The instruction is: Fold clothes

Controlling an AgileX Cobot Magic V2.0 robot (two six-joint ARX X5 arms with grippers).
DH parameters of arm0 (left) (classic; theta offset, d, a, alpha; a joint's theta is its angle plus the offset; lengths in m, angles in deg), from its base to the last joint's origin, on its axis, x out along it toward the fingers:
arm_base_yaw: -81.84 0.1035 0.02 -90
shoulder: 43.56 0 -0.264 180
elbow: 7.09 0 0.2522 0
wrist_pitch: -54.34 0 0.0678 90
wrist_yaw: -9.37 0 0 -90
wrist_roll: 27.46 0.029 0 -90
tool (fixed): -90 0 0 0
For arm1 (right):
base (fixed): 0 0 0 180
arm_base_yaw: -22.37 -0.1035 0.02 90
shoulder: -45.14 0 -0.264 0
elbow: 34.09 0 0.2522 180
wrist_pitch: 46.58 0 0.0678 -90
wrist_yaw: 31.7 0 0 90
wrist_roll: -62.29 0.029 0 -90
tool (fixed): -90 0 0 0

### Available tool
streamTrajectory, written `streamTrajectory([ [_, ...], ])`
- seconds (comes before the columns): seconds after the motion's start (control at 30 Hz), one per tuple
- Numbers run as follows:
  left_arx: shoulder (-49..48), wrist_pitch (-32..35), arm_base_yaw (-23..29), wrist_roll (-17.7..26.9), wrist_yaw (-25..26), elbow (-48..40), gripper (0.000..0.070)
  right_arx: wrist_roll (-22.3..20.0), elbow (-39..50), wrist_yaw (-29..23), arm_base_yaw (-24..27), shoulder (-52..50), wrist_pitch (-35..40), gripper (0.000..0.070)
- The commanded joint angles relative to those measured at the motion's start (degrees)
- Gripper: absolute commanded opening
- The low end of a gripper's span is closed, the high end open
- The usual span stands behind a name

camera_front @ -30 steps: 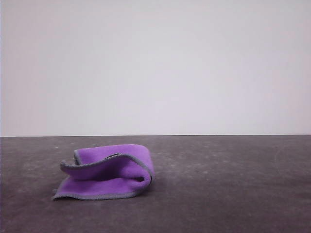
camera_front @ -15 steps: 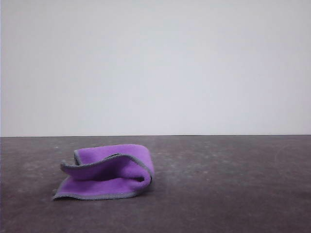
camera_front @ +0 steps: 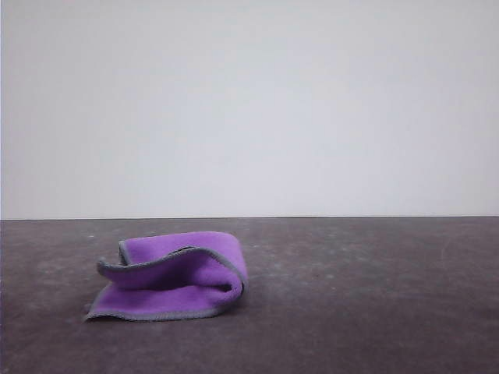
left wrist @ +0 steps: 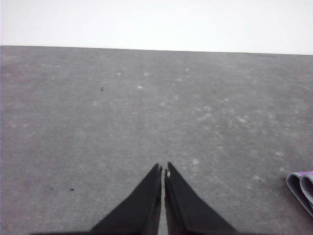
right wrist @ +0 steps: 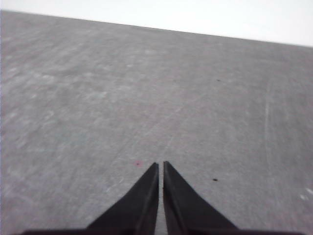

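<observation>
The clothes (camera_front: 173,276) are one small purple cloth with a grey hem, lying loosely folded over itself on the dark table, left of centre in the front view. A corner of the clothes (left wrist: 303,185) also peeks in at the edge of the left wrist view. My left gripper (left wrist: 163,169) is shut, its black fingers together over bare table, apart from the cloth. My right gripper (right wrist: 161,165) is shut too, above bare tabletop with nothing between its fingers.
The dark grey table (camera_front: 366,296) stretches wide to the right of the cloth. A plain white wall (camera_front: 249,109) stands behind the table's far edge.
</observation>
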Motion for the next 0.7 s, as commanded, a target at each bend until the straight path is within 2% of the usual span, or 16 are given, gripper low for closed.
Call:
streamTrajectory([
  [0.0,-0.02,-0.48,0.00,-0.44,-0.11,-1.07,0.0000,4.38,0.44,-1.19,-0.02,-0.09,0.59,0.0013],
  [0.13,-0.02,-0.50,0.00,-0.44,-0.11,-1.07,0.0000,4.21,0.44,-5.52,0.11,-0.09,0.42,0.0013],
  [0.23,-0.02,-0.50,0.00,-0.44,-0.11,-1.07,0.0000,4.05,0.46,-12.25,0.14,-0.09,0.32,0.0013],
  [0.3,-0.02,-0.48,0.00,-0.44,-0.11,-1.07,0.0000,3.35,0.52,-14.26,0.35,-0.09,0.62,0.0013],
  [0.4,-0.02,-0.48,0.00,-0.44,-0.11,-1.07,0.0000,1.02,1.31,-15.09,0.68,-0.09,3.03,0.0013],
  [0.67,-0.02,-0.48,0.00,-0.44,-0.11,-1.07,0.0000,1.10,2.32,-15.29,0.57,-0.09,6.62,0.0013],
])
